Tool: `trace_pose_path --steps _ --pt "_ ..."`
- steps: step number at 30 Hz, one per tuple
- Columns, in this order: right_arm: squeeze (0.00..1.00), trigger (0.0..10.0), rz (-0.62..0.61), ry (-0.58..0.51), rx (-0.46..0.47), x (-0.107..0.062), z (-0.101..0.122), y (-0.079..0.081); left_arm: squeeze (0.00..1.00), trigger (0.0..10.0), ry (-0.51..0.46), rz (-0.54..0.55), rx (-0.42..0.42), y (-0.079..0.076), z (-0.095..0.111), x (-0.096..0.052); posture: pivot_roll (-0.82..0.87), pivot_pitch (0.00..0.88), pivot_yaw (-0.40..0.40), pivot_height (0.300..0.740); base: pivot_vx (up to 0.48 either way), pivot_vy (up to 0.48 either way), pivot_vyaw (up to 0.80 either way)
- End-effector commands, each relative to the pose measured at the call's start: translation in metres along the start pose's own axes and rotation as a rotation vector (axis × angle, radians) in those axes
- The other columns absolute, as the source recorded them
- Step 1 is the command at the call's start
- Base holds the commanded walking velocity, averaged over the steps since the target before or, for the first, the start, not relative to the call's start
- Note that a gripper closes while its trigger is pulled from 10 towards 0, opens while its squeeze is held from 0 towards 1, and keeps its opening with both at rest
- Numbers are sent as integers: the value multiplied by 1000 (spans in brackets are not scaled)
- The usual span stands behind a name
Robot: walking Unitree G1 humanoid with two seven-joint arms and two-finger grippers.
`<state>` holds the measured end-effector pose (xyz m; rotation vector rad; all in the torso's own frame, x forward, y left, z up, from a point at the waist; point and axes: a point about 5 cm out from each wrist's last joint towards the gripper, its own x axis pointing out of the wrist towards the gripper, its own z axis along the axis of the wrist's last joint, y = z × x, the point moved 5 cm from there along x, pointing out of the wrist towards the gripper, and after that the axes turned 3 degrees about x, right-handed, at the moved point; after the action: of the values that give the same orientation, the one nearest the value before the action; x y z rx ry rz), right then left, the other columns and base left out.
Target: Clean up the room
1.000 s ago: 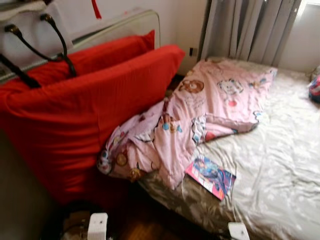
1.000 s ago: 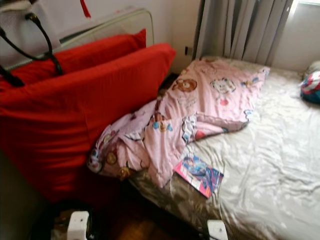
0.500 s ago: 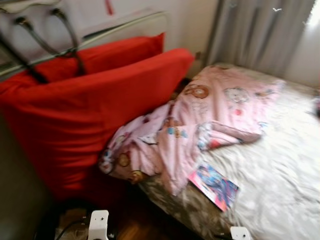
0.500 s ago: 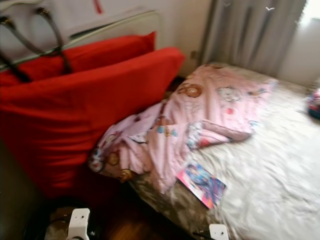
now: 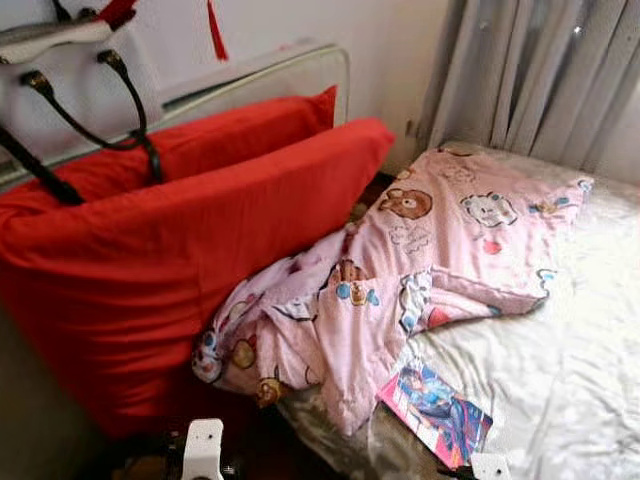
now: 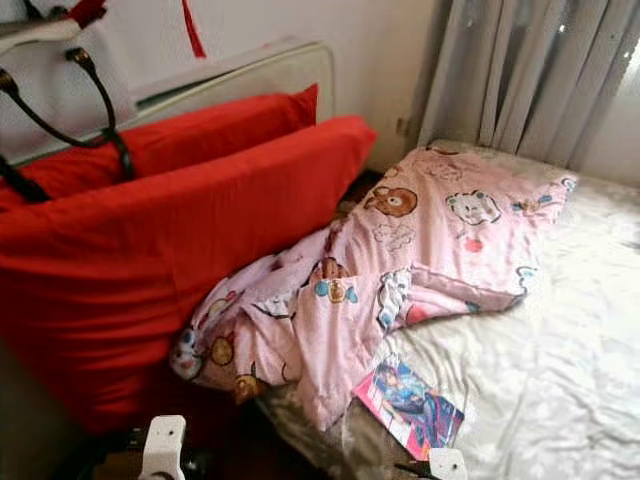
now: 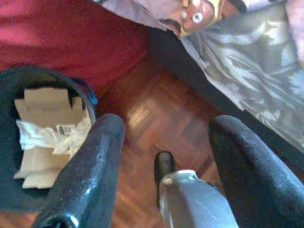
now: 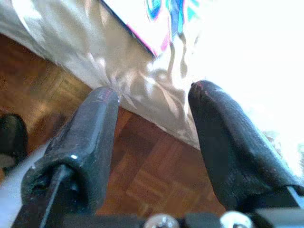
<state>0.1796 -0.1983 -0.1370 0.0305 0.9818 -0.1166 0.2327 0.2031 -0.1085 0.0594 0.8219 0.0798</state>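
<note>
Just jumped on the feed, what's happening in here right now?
The robot stands at the bed's edge with nothing in hand. Both the left gripper and the right gripper hang open over the wood floor. A pink blanket lies crumpled on the bed beside red cushions, with a magazine near the edge. A bin holds cardboard.

We note our left gripper [image 7: 164,142] and right gripper [image 8: 152,123] each carry two thick, scuffed black fingers; white wrist housings visible.
</note>
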Motion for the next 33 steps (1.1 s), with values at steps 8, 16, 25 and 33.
trace_pose_path --steps 8,16,25,33 --pt "0 10000 13 -234 221 0 48 5 0 10000 -286 -23 -38 0 77 4 -20 0 -30 740 0 0 0" --pt "0 10000 122 -653 171 -20 167 15 0 10000 -565 -59 -55 -3 134 -13 -12 0 -40 740 0 0 0" --pt "0 10000 153 -760 153 -35 171 17 0 10000 -686 -35 -48 -1 134 -33 -9 0 -54 740 0 0 0" --pt "0 10000 160 -752 137 -35 169 31 0 10000 -739 -39 -55 -4 154 -37 -23 0 -43 740 0 0 0"
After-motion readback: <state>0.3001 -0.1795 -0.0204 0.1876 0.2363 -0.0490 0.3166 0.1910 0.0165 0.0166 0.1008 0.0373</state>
